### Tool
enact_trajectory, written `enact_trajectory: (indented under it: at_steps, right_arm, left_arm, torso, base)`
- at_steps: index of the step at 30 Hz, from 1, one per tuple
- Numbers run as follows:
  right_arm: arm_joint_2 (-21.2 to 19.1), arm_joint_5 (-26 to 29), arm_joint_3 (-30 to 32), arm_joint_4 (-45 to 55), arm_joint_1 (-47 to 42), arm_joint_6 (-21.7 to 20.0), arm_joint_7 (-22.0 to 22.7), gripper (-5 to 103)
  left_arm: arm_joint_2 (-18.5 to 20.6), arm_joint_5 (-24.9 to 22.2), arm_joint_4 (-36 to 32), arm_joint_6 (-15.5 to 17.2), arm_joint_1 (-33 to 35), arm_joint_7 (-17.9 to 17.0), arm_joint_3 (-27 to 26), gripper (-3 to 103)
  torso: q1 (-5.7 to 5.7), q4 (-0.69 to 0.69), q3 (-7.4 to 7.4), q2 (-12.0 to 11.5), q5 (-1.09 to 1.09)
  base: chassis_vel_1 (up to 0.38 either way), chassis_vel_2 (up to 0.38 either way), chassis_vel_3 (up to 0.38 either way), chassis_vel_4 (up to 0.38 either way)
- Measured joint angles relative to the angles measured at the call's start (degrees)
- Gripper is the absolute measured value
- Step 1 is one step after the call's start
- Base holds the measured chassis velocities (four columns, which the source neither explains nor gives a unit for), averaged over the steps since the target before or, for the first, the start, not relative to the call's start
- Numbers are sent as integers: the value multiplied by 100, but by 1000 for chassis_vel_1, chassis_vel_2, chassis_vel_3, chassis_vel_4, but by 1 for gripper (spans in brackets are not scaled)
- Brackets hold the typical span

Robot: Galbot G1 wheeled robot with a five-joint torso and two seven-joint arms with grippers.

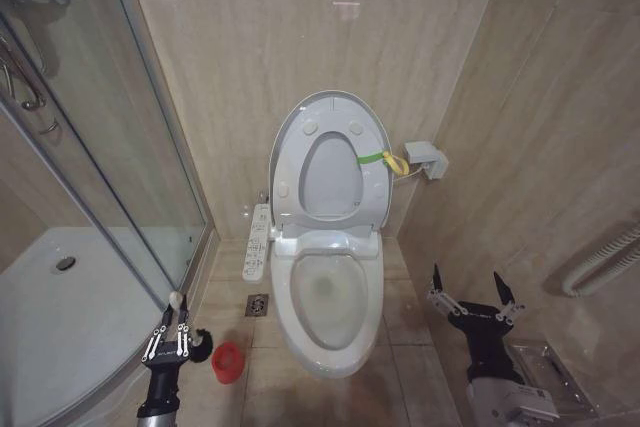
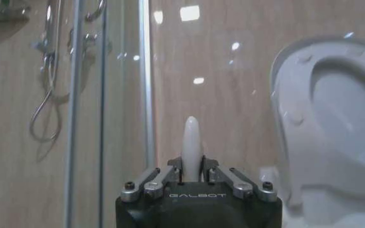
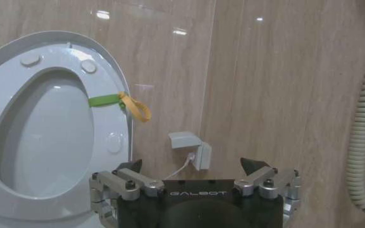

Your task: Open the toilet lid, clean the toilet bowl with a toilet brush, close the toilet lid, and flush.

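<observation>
The toilet lid [image 1: 330,162] stands raised against the back wall, with a yellow-green strap loop [image 1: 385,160] at its right edge. Below it the white toilet bowl [image 1: 330,297] lies uncovered. On the floor left of the bowl, my left gripper [image 1: 170,339] is shut on the upright white handle of the toilet brush [image 1: 177,300]. A dark brush head sits low beside the red holder cup [image 1: 228,362]. In the left wrist view the handle [image 2: 190,137] rises between the fingers of the left gripper [image 2: 192,173]. My right gripper [image 1: 472,292] hangs open to the right of the bowl, holding nothing. The right wrist view shows the right gripper [image 3: 192,166] facing the wall right of the lid [image 3: 43,123].
A glass shower enclosure [image 1: 120,147] and white shower tray [image 1: 60,297] fill the left side. A floor drain [image 1: 257,305] and the bidet control panel [image 1: 258,242] lie left of the bowl. On the right wall are a small box [image 1: 425,159] and a ribbed hose [image 1: 600,267].
</observation>
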Motion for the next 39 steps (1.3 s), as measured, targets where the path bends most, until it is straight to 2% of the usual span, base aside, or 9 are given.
enact_trajectory:
  at_steps: [16,19,29,39]
  right_arm:
    - [0,0,0,0,0,0,0,100]
    - [0,0,0,0,0,0,0,100]
    - [0,0,0,0,0,0,0,100]
    - [0,0,0,0,0,0,0,100]
  left_arm:
    - [-82,-186,1253,0,-785,-5,602,21]
    - [-97,-193,1746,0,-1005,3,727,21]
    - [-136,-206,2677,1,-1611,-51,954,21]
    - [-182,-232,3272,1,-2178,-26,1133,21]
  torso:
    - [0,-1,0,0,0]
    - [0,0,0,0,1]
    - [0,0,0,0,0]
    - [0,0,0,0,1]
  base:
    - [0,0,0,0]
    - [0,0,0,0]
    - [0,0,0,0]
    - [0,0,0,0]
